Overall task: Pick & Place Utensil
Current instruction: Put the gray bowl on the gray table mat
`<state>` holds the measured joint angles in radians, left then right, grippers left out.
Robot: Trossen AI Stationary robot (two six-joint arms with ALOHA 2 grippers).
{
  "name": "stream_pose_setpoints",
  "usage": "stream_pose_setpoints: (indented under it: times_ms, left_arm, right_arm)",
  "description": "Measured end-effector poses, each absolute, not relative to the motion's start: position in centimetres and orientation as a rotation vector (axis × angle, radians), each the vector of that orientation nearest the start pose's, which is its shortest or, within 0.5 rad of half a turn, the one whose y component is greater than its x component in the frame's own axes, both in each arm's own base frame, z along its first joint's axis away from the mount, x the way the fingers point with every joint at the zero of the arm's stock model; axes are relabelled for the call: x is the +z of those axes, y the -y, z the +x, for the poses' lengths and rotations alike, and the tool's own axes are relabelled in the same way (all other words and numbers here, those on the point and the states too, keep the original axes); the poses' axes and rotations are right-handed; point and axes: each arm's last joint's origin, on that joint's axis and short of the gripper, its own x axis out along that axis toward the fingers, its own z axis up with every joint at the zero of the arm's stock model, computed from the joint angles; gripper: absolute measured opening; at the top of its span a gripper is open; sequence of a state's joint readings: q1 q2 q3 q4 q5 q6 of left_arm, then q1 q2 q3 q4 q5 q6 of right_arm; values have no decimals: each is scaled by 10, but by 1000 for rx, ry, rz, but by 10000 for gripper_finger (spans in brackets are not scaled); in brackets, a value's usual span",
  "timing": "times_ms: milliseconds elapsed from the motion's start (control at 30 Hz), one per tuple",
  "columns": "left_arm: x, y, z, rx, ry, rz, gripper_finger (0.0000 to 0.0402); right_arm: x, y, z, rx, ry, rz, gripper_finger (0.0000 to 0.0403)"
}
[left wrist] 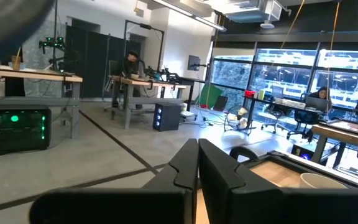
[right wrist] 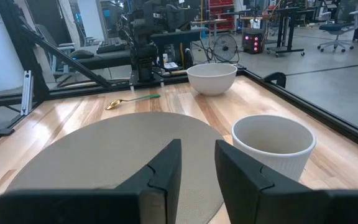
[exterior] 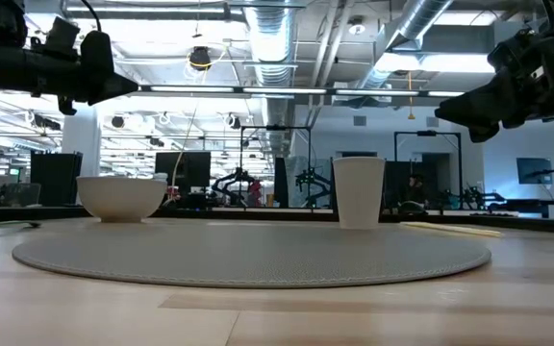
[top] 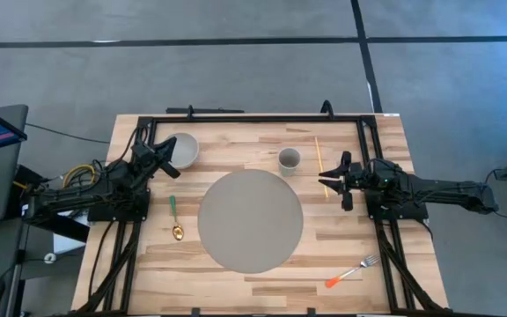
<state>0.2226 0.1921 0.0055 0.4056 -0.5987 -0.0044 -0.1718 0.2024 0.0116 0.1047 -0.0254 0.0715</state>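
A spoon (top: pixel 175 219) with a green handle and gold bowl lies flat on the wood left of the round grey placemat (top: pixel 250 220); the right wrist view shows the spoon (right wrist: pixel 132 99) too. A fork (top: pixel 352 271) with an orange handle lies near the table's near right corner. Yellow chopsticks (top: pixel 320 158) lie right of the white cup (top: pixel 289 159). My left gripper (top: pixel 167 165) hovers shut beside the white bowl (top: pixel 181 150), above the table. My right gripper (top: pixel 337 180) hovers at the right side, fingers a little apart (right wrist: pixel 197 152), facing the cup (right wrist: pixel 272 146).
The bowl (exterior: pixel 121 197) and cup (exterior: pixel 359 192) stand at the placemat's (exterior: pixel 248 255) far edge. A black frame (top: pixel 253 116) runs along the table's far side and both arm bases. Bare wood shows around the fork and near the spoon.
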Motion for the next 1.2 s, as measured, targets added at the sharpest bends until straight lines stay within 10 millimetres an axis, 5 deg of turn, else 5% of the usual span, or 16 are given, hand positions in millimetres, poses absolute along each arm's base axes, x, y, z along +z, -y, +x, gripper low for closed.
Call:
stream_pose_setpoints:
  times_ms: [1200]
  left_arm:
    - [187, -38, 97, 791, 223, -43, 13]
  right_arm:
    - [161, 18, 108, -149, -81, 80, 91]
